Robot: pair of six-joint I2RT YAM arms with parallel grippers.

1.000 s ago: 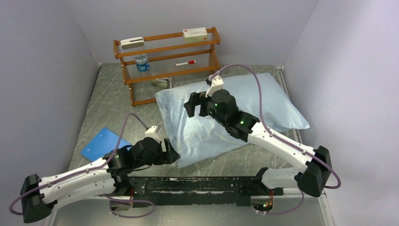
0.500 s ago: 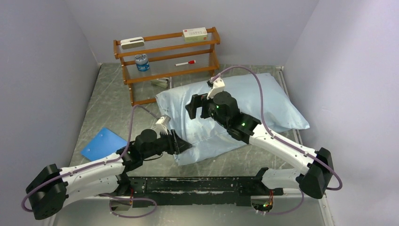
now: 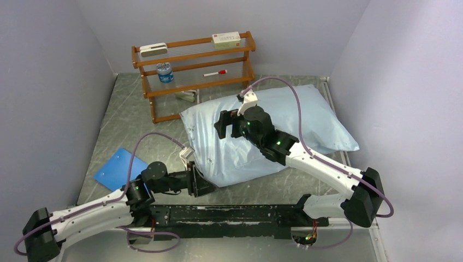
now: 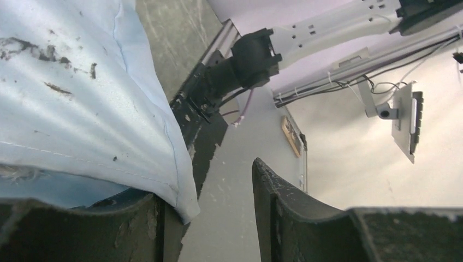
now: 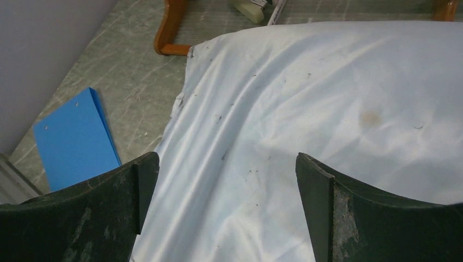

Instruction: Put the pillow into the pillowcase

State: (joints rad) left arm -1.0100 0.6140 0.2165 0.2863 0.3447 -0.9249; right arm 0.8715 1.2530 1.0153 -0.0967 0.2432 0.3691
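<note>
**Left pincer sits at the near left corner of the pillowcase**

The left pincer (image 3: 203,183) is partly open. There is a gap between its two fingers, and they squeeze nothing. The near left corner of the pillowcase (image 3: 284,117) touches one finger and just pokes into the gap. From there the light blue cloth spreads away to the far right, so its long side runs left to right across the table (image 3: 131,109). It looks fat and full, so I think the pillow is inside, but no bare pillow shows. The right pincer (image 3: 220,124) is wide open, holds nothing, and hangs over the left half of the pillowcase. The left arm is nearer this corner, so the next pinch looks like its job.
</note>
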